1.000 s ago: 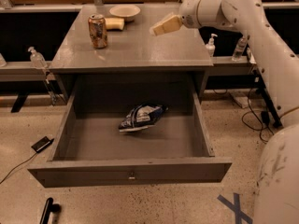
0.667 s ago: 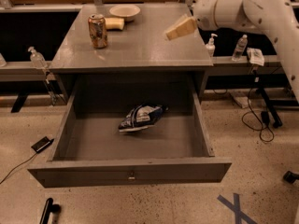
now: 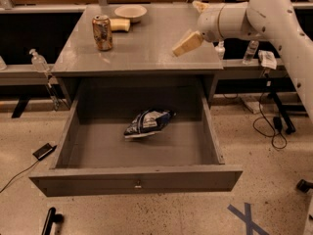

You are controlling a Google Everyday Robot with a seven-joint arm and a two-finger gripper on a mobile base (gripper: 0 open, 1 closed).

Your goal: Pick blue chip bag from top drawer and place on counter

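The blue chip bag [image 3: 148,123] lies crumpled on the floor of the open top drawer [image 3: 137,179], near its middle. The grey counter [image 3: 146,43] is directly above the drawer. My gripper [image 3: 185,31] hovers over the counter's right front part, well above and to the right of the bag. Its tan fingers [image 3: 186,43] are spread apart and hold nothing. The white arm reaches in from the upper right.
A brownish drink can [image 3: 102,32], a pale sponge-like block [image 3: 120,24] and a white bowl [image 3: 130,11] stand on the back left of the counter. Bottles [image 3: 38,60] stand on low ledges either side. A phone [image 3: 44,151] and cables lie on the floor.
My gripper has moved down and toward the front of the counter's right side. The bag and drawer have not moved.
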